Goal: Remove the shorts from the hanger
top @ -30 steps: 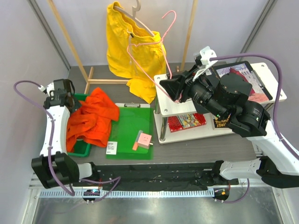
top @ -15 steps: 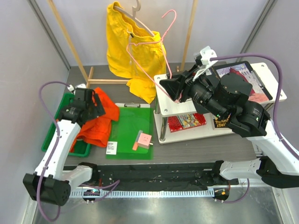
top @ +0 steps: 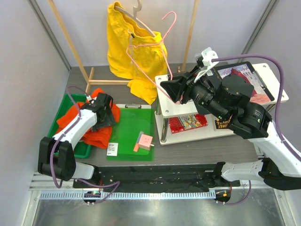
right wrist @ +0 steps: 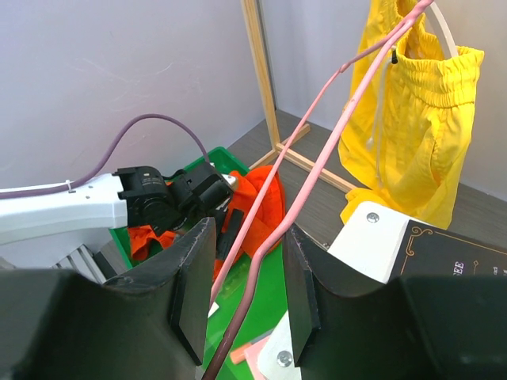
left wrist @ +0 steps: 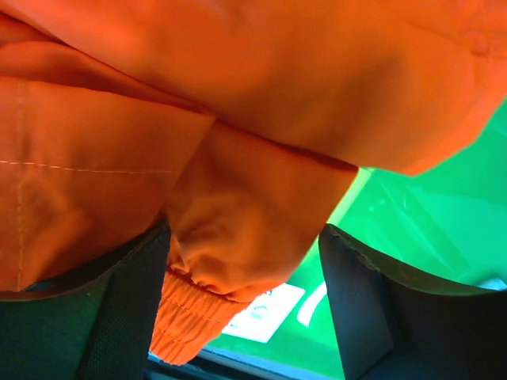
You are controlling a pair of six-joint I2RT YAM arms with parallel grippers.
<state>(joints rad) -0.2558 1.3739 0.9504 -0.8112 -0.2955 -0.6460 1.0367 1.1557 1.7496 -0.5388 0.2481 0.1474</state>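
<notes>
The yellow shorts (top: 129,52) with a white drawstring (right wrist: 383,103) hang at the back on a pale hanger (top: 136,9). A pink wire hanger (top: 164,47) lies tilted across them. Its lower corner runs between the fingers of my right gripper (top: 175,92), which is shut on it (right wrist: 248,229). The orange-red shorts (top: 96,125) lie crumpled over the green bin and the clipboard's left edge. My left gripper (top: 107,115) sits on them, open, and a fold and elastic hem of orange cloth (left wrist: 238,237) lies between its fingers (left wrist: 127,317).
A green bin (top: 59,122) stands at the left. Beside it lies a green clipboard (top: 136,127) with a pink block (top: 145,140) and a white label (top: 112,148). A white two-tier shelf (top: 164,80) stands at the right, under my right arm. Wooden rack posts (top: 70,42) rise at the back.
My left arm has swung from the far left over the bin to the right and down onto the orange-red shorts. The right arm, pink hanger and yellow shorts have not moved.
</notes>
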